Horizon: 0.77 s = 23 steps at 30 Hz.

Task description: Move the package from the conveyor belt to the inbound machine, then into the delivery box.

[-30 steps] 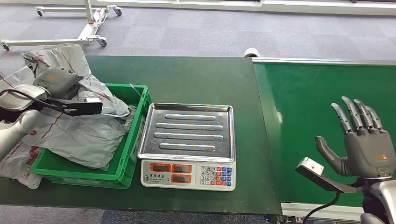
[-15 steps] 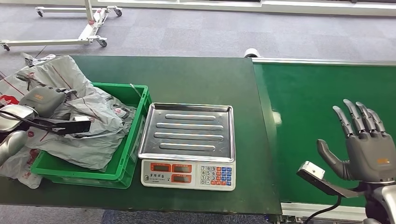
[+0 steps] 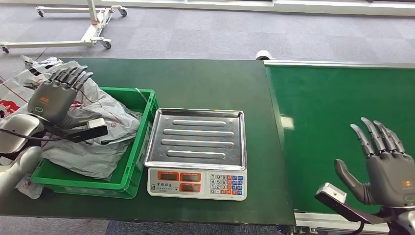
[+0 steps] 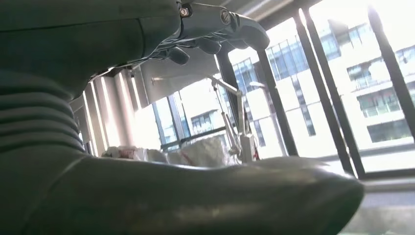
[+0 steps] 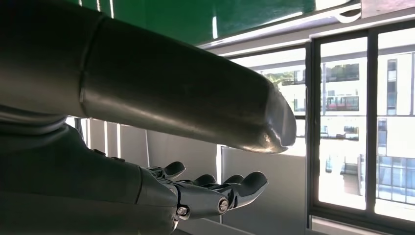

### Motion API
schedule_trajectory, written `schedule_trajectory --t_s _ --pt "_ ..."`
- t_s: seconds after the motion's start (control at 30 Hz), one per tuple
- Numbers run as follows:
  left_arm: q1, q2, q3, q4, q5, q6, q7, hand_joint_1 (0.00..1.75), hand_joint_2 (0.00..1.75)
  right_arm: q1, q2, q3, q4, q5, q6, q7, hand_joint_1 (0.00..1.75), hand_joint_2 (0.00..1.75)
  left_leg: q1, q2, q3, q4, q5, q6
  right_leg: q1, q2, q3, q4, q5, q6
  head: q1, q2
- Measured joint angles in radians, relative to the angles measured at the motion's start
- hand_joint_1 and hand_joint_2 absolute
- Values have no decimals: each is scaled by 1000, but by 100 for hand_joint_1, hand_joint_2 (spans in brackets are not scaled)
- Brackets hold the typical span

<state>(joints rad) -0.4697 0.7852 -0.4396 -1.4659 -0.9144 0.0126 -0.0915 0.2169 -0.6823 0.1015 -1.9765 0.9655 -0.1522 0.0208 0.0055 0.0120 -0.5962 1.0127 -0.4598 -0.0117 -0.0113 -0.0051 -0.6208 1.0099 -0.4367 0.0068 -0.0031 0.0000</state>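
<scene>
Grey plastic mail packages [image 3: 93,142] lie heaped in the green delivery crate [image 3: 128,169] at the left of the dark green table. My left hand [image 3: 56,95] hovers over the crate's left side with fingers spread and nothing in it; the left wrist view also shows that left hand [image 4: 147,117] empty, with packages [image 4: 195,152] beyond it. The inbound scale [image 3: 198,149] with its bare steel tray stands in the middle. My right hand [image 3: 386,164] is raised open over the near edge of the green conveyor belt [image 3: 337,117]; the right wrist view shows the right hand [image 5: 161,142] holding nothing.
More grey packages [image 3: 19,88] spill over the table left of the crate. A white wheeled stand [image 3: 93,29] sits on the carpet beyond the table. The scale's keypad [image 3: 226,185] faces me.
My left hand has let go of the package, lifted and spread its fingers above the crate. The package now lies in the crate. My right hand sank slightly toward me.
</scene>
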Motion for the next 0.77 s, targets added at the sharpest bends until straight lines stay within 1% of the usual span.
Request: schedule_trajectory --t_s 0.1,0.2,0.3,0.43,0.53,0.6,0.77 --pt "45 -62 56 -52 -22 57 19 0 0 30 17 -32 -16 5 4 13 0 0 0 -1 0 0 0 0 0 -1 1 0 0 0 0 0" --pt "91 -126 105 -98 -20 113 57 0 0 55 43 -61 -27 60 -16 48 0 0 0 -1 0 0 -1 0 0 -1 1 0 0 0 0 0" --pt "141 -171 136 -136 -40 164 78 0 0 68 66 -81 -30 134 -48 75 0 0 0 1 1 0 -1 0 0 1 1 0 -1 0 0 0" --pt "190 -226 163 -170 -61 216 103 0 0 77 87 -109 -30 178 -99 72 0 0 0 0 1 0 -1 0 0 1 1 0 -1 0 0 0" --pt "222 -256 178 -191 -27 232 107 0 0 85 95 -147 -30 207 -138 58 0 0 0 0 1 0 -1 0 0 1 1 0 -1 0 0 0" --pt "243 -270 187 -204 -22 240 106 0 0 90 101 -175 -30 208 -140 59 0 0 0 0 1 0 -1 0 0 1 1 0 -1 0 0 0" --pt "288 -300 198 -235 -116 255 105 0 0 91 119 -216 -30 146 -73 53 0 0 0 0 1 0 -2 1 0 1 2 0 -1 0 0 0"
